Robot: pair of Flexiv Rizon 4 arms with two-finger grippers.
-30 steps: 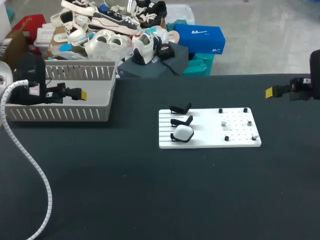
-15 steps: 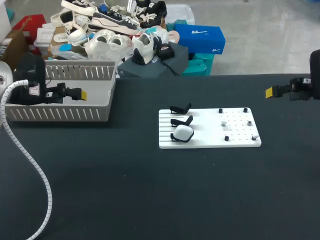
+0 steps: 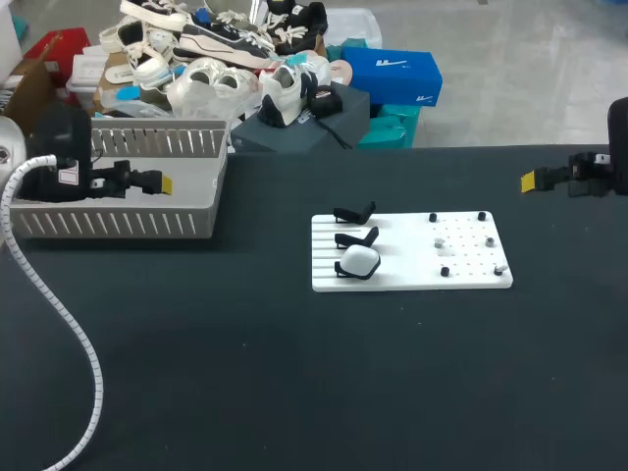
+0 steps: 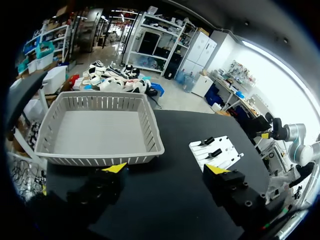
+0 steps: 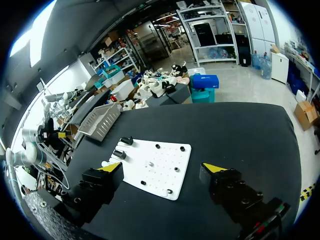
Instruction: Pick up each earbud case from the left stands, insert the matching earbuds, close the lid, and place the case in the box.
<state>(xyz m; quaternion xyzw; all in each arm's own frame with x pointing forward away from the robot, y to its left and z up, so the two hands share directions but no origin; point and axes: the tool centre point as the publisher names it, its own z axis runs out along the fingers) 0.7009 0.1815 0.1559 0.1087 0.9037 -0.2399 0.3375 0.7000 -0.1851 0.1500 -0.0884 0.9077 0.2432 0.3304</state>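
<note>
Reads as light, rigid and slick: pinch white earbud case [image 3: 359, 260] across its rounded sides, left gripper [image 4: 165, 170] and right gripper [image 5: 162, 168] both gaping empty.

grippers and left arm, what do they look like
The left gripper and right gripper are black, blocky, two-fingered, with bright yellow wedge tips. The left arm is black with a small white label; a white ribbed hose runs from it.
</note>
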